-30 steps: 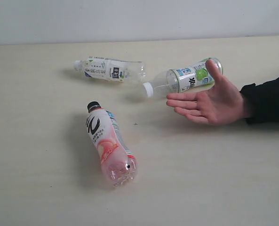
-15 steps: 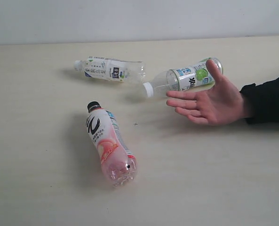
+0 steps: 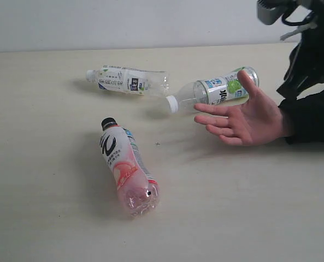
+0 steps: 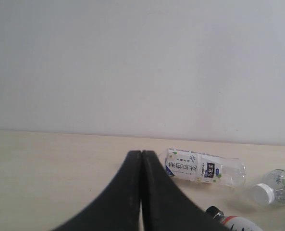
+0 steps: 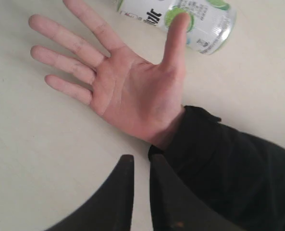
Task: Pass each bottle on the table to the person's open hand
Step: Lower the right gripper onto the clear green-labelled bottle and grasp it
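Three bottles lie on the table (image 3: 52, 218): a pink-and-white one with a black cap (image 3: 128, 166) at the front, a white-labelled one (image 3: 128, 80) at the back, and a green-marked one (image 3: 216, 91) just behind the person's open hand (image 3: 249, 117). The hand is palm up with nothing in it. My right arm (image 3: 309, 54) hangs over the black sleeve. My right gripper (image 5: 141, 161) is above the wrist, open by a narrow gap, holding nothing. My left gripper (image 4: 141, 153) is shut and empty, low over the table, well short of the white-labelled bottle (image 4: 202, 167).
The person's black sleeve (image 5: 229, 163) lies on the table right under my right gripper. A pale wall (image 3: 151, 22) runs behind the table's far edge. The capped neck of the green-marked bottle (image 4: 272, 187) and the pink bottle's black cap (image 4: 216, 211) show in the left wrist view.
My right arm has come into the exterior view at the top right, over the sleeve. The hand shifted only slightly. The three bottles have not moved.
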You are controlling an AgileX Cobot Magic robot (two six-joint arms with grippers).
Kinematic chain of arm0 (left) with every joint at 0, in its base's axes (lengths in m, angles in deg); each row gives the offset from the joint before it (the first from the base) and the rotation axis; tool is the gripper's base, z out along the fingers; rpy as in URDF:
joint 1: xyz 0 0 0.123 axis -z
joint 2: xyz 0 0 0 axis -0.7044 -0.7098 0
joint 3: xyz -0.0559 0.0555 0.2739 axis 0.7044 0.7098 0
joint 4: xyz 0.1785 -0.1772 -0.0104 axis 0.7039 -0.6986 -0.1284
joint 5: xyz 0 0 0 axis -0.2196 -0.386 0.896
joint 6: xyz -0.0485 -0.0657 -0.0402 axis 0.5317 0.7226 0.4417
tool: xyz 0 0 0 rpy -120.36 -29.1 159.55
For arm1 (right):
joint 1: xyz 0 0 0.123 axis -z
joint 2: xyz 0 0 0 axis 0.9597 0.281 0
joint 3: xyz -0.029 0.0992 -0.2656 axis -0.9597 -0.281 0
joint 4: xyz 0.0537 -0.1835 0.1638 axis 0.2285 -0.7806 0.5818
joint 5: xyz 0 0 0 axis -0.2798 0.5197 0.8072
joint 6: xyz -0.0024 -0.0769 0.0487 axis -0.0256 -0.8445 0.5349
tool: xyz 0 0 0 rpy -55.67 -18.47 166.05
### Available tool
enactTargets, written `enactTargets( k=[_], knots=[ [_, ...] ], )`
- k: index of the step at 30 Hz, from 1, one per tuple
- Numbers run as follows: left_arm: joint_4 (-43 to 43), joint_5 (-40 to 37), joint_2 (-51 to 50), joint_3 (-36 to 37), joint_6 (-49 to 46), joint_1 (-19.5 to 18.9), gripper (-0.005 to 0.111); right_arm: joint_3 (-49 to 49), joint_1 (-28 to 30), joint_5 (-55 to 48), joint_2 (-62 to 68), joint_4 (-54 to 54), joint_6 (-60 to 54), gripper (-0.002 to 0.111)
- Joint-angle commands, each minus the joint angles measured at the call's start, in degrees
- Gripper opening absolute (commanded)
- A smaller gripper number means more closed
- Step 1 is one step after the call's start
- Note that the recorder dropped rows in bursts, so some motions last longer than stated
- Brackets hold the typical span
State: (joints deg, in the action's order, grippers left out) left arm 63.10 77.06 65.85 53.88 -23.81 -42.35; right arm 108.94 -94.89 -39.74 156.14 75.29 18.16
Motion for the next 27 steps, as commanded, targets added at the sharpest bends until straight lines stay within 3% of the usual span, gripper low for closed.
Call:
enactTargets(
  k=[1, 6, 10, 21, 27],
  knots=[
    [-0.22, 0.04, 0.32, -0.08, 0.13, -0.15, 0.000, 6.14, 0.22, 0.23, 8.70, 0.05, -9.62, 0.013],
    [-0.22, 0.04, 0.32, -0.08, 0.13, -0.15, 0.000, 14.96, 0.22, 1.77, 18.36, -2.44, -11.95, 0.012],
    [-0.22, 0.04, 0.32, -0.08, 0.13, -0.15, 0.000, 22.48, 0.22, 1.51, 26.07, -4.91, -18.22, 0.000],
    [-0.22, 0.04, 0.32, -0.08, 0.13, -0.15, 0.000, 38.65, -0.07, -0.46, 38.63, -5.80, -46.18, 0.000],
    [-0.22, 0.04, 0.32, -0.08, 0.13, -0.15, 0.000, 41.90, -0.07, -1.16, 42.32, -1.92, -50.04, 0.000]
  ],
)
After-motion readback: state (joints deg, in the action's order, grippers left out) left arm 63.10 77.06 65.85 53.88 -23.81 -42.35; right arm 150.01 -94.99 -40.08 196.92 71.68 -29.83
